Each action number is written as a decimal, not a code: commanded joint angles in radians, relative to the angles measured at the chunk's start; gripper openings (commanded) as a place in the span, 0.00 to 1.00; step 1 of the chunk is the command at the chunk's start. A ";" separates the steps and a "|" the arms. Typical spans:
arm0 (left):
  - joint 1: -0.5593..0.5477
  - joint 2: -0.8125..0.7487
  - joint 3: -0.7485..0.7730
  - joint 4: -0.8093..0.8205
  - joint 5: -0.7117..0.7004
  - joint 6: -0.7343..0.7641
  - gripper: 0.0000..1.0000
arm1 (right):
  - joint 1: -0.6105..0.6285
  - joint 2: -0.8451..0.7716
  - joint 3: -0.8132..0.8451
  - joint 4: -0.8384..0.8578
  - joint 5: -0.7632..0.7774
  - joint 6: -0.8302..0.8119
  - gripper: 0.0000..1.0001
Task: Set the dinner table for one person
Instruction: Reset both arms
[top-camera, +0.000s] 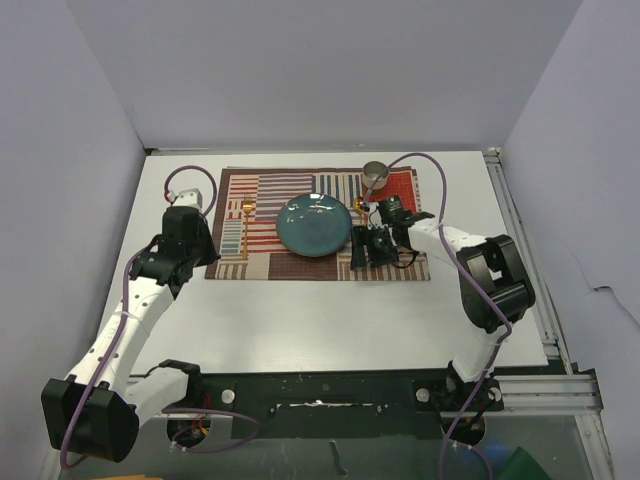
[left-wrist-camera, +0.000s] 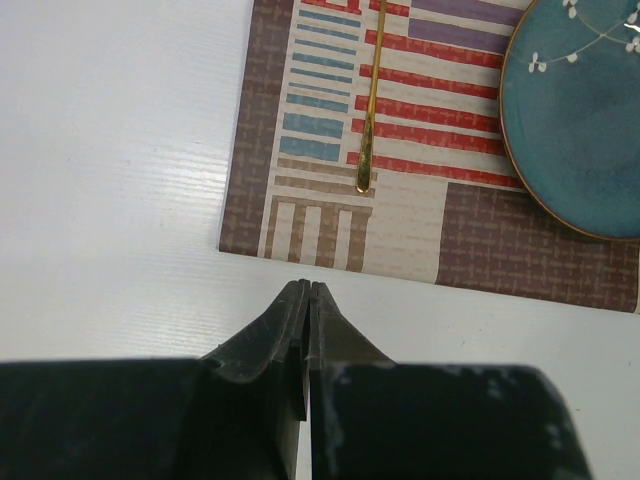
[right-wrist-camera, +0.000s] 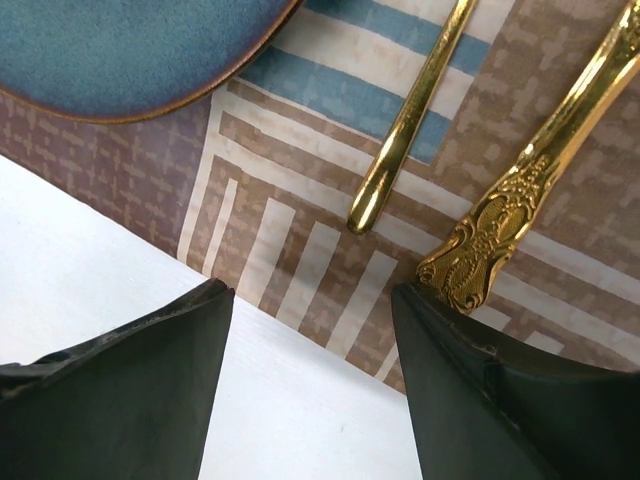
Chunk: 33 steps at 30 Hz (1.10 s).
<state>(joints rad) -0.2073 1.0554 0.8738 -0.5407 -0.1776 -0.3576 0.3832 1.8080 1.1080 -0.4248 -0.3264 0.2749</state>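
My left claw (left-wrist-camera: 307, 292) is pressed together, empty, over the bare table (left-wrist-camera: 120, 150) just off the mat's (left-wrist-camera: 480, 240) near left corner. The mat lies toward the table's far edge and carries a left handle (left-wrist-camera: 370, 100) in gold, a blue plate (top-camera: 313, 224), and a cup (top-camera: 375, 173) at its far right. My right claw (right-wrist-camera: 312, 300) stands apart over the mat's near edge, nothing between. A plain handle (right-wrist-camera: 400, 150) and an ornate handle (right-wrist-camera: 500, 220) lie ahead, the ornate end at my right finger.

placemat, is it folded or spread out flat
Spread flat. The placemat lies fully opened on the table, its visible edges straight and no fold showing, with the plate resting on it.
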 joint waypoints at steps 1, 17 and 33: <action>0.005 0.001 0.009 0.049 0.014 0.011 0.00 | 0.044 -0.118 0.053 -0.042 0.085 -0.017 0.66; 0.007 -0.002 0.009 0.049 0.028 0.014 0.00 | 0.094 -0.547 -0.006 -0.103 0.476 0.111 0.74; 0.007 0.014 0.010 0.052 0.054 0.017 0.00 | 0.085 -0.648 -0.014 -0.123 0.628 0.160 0.77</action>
<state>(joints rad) -0.2073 1.0737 0.8734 -0.5404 -0.1406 -0.3546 0.4763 1.1812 1.0637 -0.5625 0.2428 0.4278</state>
